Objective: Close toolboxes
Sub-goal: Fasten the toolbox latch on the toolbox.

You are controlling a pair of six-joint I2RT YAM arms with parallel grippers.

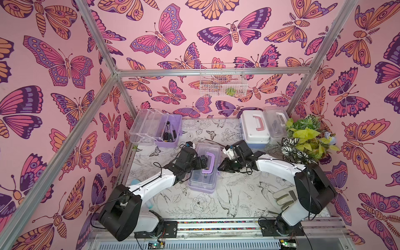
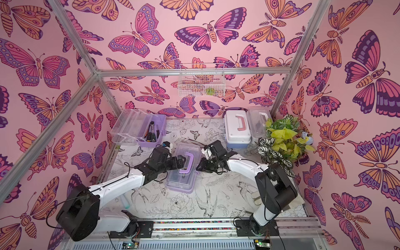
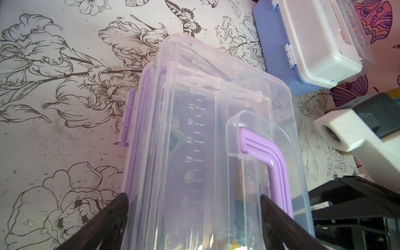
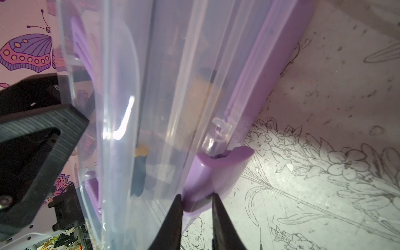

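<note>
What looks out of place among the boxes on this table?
The purple box at the back left stands wide open, clear trays fanned out, tools showing, while the middle purple box has its lid down.

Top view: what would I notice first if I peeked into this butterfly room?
Giant pink, purple and orange butterflies cover every wall. In the middle of the table, a purple toolbox with a clear lid sits between the left arm and the right arm. At the back left, an open purple toolbox shows its screwdrivers.
</note>
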